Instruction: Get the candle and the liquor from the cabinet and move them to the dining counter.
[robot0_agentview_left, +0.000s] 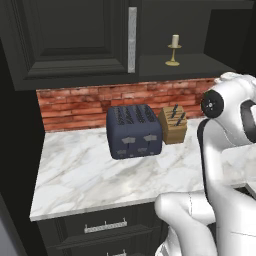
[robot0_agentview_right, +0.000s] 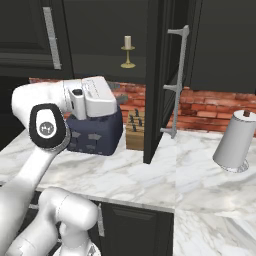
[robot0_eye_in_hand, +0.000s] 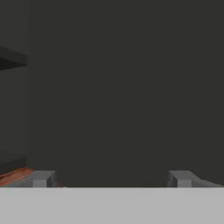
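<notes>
The gripper (robot0_eye_in_hand: 111, 179) is spread wide with nothing between its fingertips, facing a flat dark panel close in front. The hand (robot0_agentview_right: 97, 97) is raised to about the height of the open cabinet's bottom shelf, out in front of it. The candle (robot0_agentview_left: 174, 49) stands upright on the open cabinet (robot0_agentview_left: 70, 40) shelf, at about the hand's height and further back, so the reach looks to be mainly inward
</notes>
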